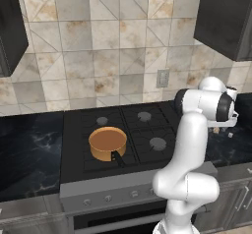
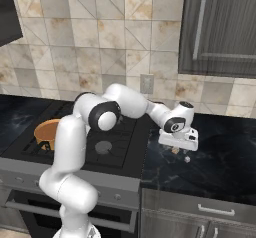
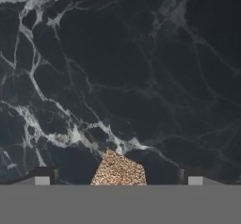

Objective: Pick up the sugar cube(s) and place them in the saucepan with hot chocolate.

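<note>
The copper-orange saucepan (image 1: 107, 143) with a brown inside and a black handle stands on the stove's front left burner, also seen as the saucepan (image 2: 46, 132). To the right of the stove, my gripper (image 2: 176, 146) points down at the dark marble counter (image 3: 141, 77). It is open. In the hand view its tips stand on either side of a brown speckled cube (image 3: 117, 169) lying on the counter, not touching it. A tiny white-grey sugar cube (image 2: 187, 158) lies just beside it on the counter, also seen as the sugar cube (image 1: 230, 134).
The black stove (image 1: 142, 130) has grey burner caps (image 1: 158, 142). A tiled wall with an outlet (image 1: 162, 78) stands behind. Dark cabinets (image 2: 220, 27) hang above the counter. My own arm (image 2: 130, 102) reaches across the stove's right side.
</note>
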